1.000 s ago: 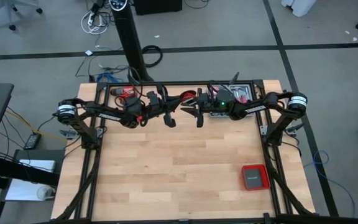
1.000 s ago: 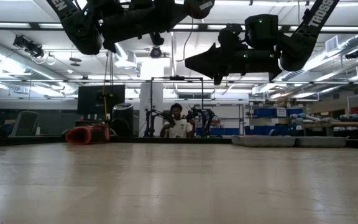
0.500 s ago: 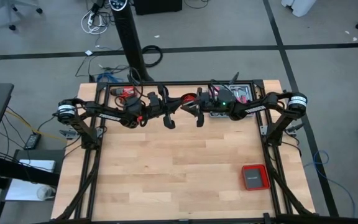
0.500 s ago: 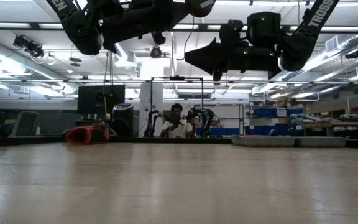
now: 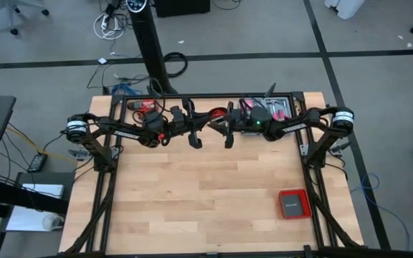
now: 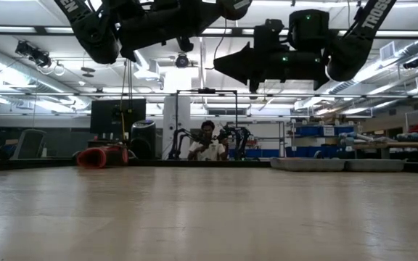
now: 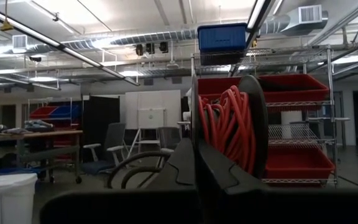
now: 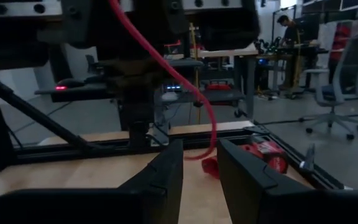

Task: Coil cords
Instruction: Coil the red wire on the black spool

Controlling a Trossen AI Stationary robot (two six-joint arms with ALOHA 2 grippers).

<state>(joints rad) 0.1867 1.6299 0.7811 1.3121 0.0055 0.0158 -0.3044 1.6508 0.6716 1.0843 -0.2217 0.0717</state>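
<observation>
Table's 12 o'clock edge: left gripper pinching red cord; right gripper, fingers part open, should be closing around it squarely.

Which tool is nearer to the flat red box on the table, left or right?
Right. The right tool hangs above the table's far middle; the left tool is beside it, slightly farther from the red box near the front right corner.

The high view looks straight down on the whole bench and both arms; the low view sits at bench-top height, facing level across it into the room; each wrist view looks forward past its own fingers; the red cord crosses close before the right wrist camera.
</observation>
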